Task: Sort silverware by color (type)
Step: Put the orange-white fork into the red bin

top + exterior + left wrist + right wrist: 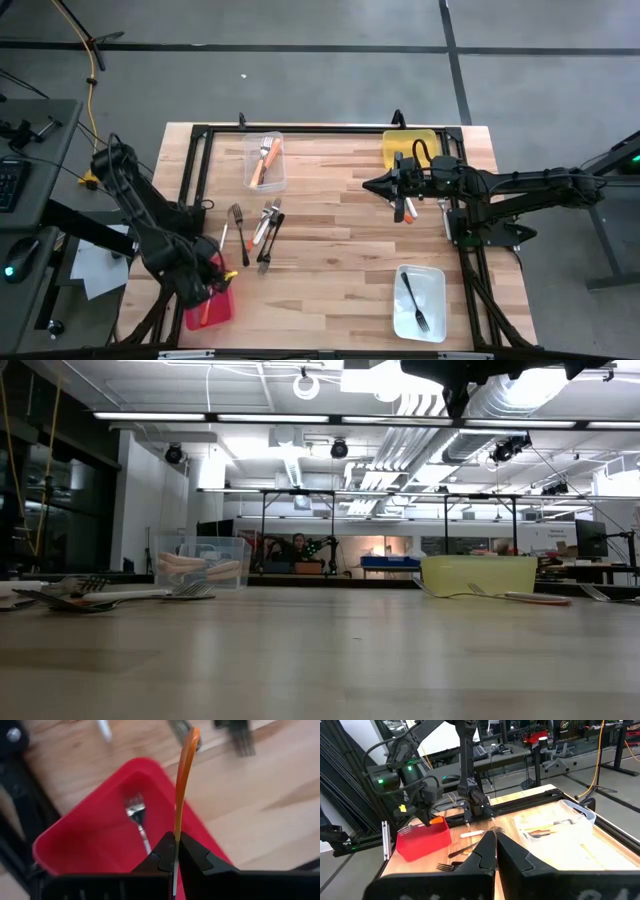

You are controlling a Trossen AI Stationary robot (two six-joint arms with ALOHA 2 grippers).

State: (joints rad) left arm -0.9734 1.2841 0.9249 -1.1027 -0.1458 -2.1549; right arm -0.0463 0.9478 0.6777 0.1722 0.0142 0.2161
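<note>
The left gripper (pixel 175 851) was clenched on a thin, slightly curved orange utensil handle (pixel 183 780), held above the red bin (pixel 95 837), where a metal fork (pixel 136 812) lay. The right gripper (pixel 492 849) hovered mid-table with fingers pressed together, empty.

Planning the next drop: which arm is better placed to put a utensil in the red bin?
Left. Its gripper is shut on an orange-handled utensil directly above the red bin; the right gripper sits across the table by the yellow bin.
</note>
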